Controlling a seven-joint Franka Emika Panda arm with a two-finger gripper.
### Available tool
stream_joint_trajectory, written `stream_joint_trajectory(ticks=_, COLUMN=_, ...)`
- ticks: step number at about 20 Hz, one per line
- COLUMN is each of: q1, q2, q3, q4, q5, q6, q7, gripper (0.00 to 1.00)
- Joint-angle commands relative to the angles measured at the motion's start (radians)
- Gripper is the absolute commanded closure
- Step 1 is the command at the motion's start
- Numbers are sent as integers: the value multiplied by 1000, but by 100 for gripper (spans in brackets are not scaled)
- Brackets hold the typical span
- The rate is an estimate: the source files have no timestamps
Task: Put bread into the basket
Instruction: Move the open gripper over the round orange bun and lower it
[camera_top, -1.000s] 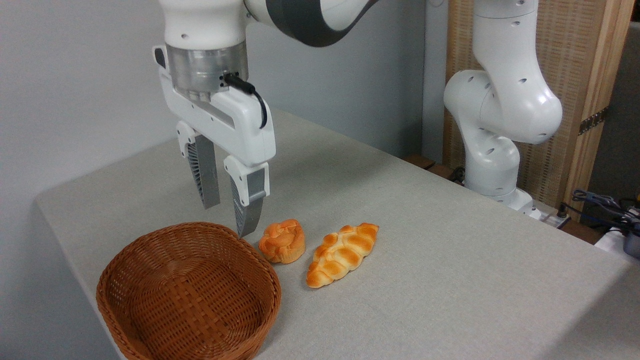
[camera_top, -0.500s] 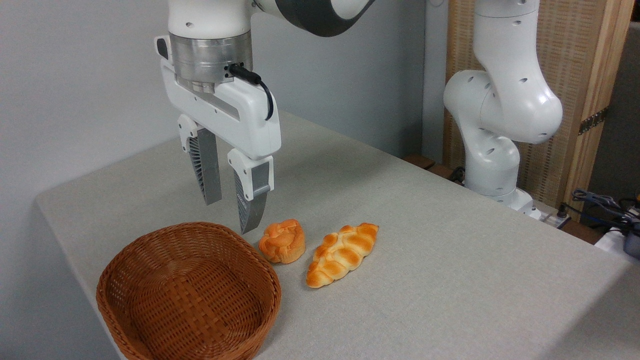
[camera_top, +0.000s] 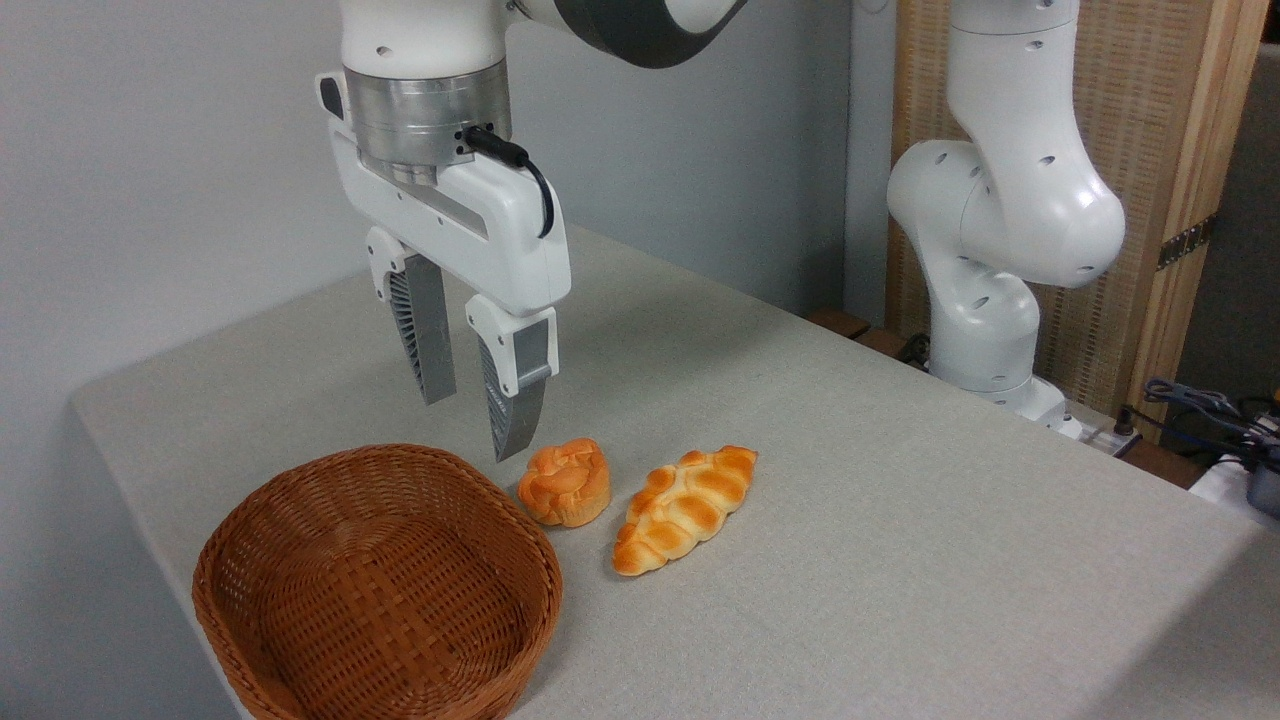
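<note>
The bread (camera_top: 565, 482), a small round orange-golden bun, sits on the grey table just right of the basket's far corner. The basket (camera_top: 377, 585), brown woven wicker, lies at the front left with nothing inside. My gripper (camera_top: 475, 428) hangs open above the table, behind the basket's far rim and a little left of the bun. Its grey fingers (camera_top: 516, 402) point down, with nothing between them, and the nearer fingertip ends just above and left of the bun.
A longer braided golden loaf (camera_top: 685, 508) lies right of the bun. The arm's white base (camera_top: 1000, 250) stands at the back right by a wooden panel. Cables (camera_top: 1210, 410) lie off the table's right edge. The grey table (camera_top: 900, 560) stretches right and forward.
The gripper has drifted right and slightly up, toward the bun, staying open. The bun, the loaf and the basket have not moved.
</note>
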Motion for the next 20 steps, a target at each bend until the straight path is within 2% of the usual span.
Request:
stream_joint_trajectory(ticks=1, q1=-1, q2=-9, q3=10, q4=9, q5=-14, q6=-30, q7=13, gripper=0)
stream_joint_trajectory(ticks=13, q1=-1, q2=-6, q3=19, q4=-4, q5=-14, q6=-108, q7=56, gripper=0)
stream_joint_trajectory(ticks=20, q1=-13, q2=-6, q3=-5, q4=-68, q5=-9, q6=-96, q7=116, gripper=0)
